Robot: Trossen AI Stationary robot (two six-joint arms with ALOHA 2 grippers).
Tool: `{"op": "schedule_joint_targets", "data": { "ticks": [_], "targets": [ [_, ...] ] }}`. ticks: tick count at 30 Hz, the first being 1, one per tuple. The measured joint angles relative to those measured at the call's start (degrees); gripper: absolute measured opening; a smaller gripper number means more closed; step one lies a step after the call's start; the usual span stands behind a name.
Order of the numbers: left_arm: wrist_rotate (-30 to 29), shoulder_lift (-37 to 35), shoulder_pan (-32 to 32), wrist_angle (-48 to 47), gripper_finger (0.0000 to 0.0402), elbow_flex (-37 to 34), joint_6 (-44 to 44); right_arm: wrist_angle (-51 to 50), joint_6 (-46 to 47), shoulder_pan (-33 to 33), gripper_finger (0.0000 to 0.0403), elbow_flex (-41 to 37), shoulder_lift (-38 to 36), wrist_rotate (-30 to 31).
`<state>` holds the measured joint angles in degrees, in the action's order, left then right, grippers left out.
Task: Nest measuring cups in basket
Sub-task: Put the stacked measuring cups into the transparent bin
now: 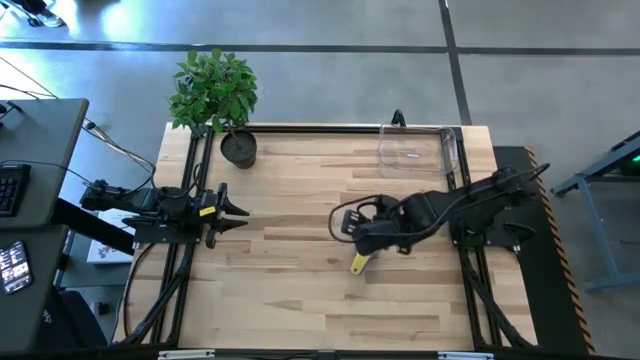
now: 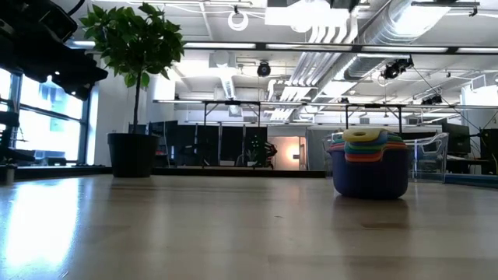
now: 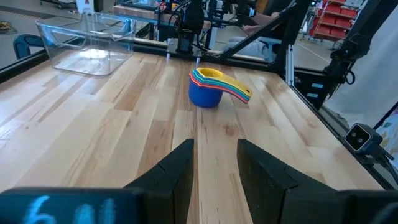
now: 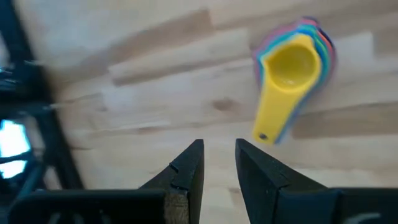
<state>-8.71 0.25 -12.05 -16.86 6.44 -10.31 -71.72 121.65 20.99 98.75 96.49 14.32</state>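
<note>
The measuring cups [image 4: 292, 68] stand nested in one stack on the table, the blue one at the bottom and the yellow one on top, with their handles fanned out. They also show in the left wrist view [image 3: 208, 87] and the low view [image 2: 369, 163]. In the high view only the yellow handle [image 1: 358, 263] sticks out from under my right arm. My right gripper [image 4: 217, 146] hovers above the table beside the stack, pointing down, open by a narrow gap and touching nothing. The clear basket [image 1: 415, 148] sits at the far edge. My left gripper [image 1: 240, 213] waits open at the left side.
A potted plant [image 1: 238, 148] stands at the far left corner of the table. The black frame rails [image 1: 455, 160] run beside the basket. Bare wood lies between the stack and the basket [image 3: 87, 40], and across the table's middle and near side.
</note>
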Motion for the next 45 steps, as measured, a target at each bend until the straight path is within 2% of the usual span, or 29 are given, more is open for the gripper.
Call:
{"op": "schedule_joint_targets", "data": {
  "ticks": [7,11,17,24,30,35,45],
  "targets": [
    [0.00,0.00,0.00,0.00,0.0113,0.00,-0.02,1.61,5.93,2.50,0.0094,-5.04,0.44,-0.45],
    [-0.02,-0.01,0.00,0.00,0.0113,0.00,0.00,2.57,6.59,3.86,0.0115,-8.61,0.39,2.48],
    [-0.02,0.00,0.00,0.00,0.0113,0.00,0.00,8.20,6.89,5.12,0.0151,-13.99,0.39,3.65],
    [0.00,0.00,0.00,-0.02,0.0113,0.00,0.00,14.45,7.03,6.11,0.0222,-17.58,0.39,3.11],
    [0.00,0.00,0.02,-0.02,0.0113,0.00,0.00,15.00,9.58,6.18,0.0295,-17.96,0.55,0.16],
    [0.00,0.00,0.00,-0.02,0.0113,0.00,0.00,15.56,12.40,6.02,0.0336,-17.96,3.07,-2.29],
    [-0.01,0.00,0.00,-0.02,0.0113,0.00,0.00,16.17,13.76,3.77,0.0349,-17.96,7.84,-5.19]
  ]
}}
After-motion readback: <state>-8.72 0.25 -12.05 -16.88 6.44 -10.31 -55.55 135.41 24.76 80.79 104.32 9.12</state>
